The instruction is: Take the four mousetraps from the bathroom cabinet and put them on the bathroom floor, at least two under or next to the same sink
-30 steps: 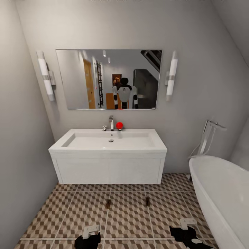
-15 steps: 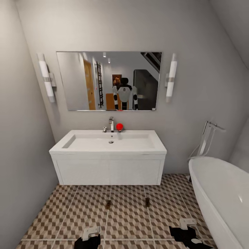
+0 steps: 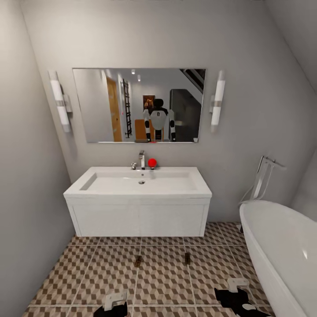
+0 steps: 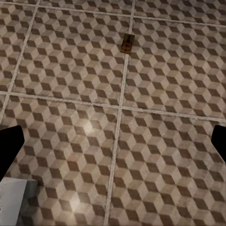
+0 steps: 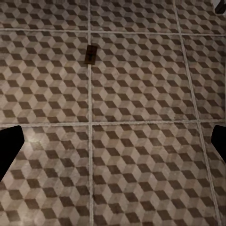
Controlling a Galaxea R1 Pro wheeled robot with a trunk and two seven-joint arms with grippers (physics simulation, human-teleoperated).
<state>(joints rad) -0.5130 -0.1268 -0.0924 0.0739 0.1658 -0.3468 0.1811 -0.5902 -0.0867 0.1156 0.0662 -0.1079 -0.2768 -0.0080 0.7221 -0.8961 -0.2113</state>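
Two mousetraps (image 3: 138,260) were seen lying flat on the bathroom floor (image 3: 163,281) before the sink (image 3: 141,185), judged light, stiff boards best pinched by their long edges, while both grippers hung spread, holding nothing.

- The bathroom floor (image 3: 110,273): matt tiles printed with brown, beige and cream cubes, pale grout, a faint sheen in the left wrist view.
- The sink (image 3: 138,187): smooth white, with a chrome drain (image 3: 141,182) and tap (image 3: 141,158).
- The bathtub (image 3: 281,246): glossy white.
- The mirror (image 3: 138,105): polished glass.
- The walls (image 3: 255,88): matt grey.
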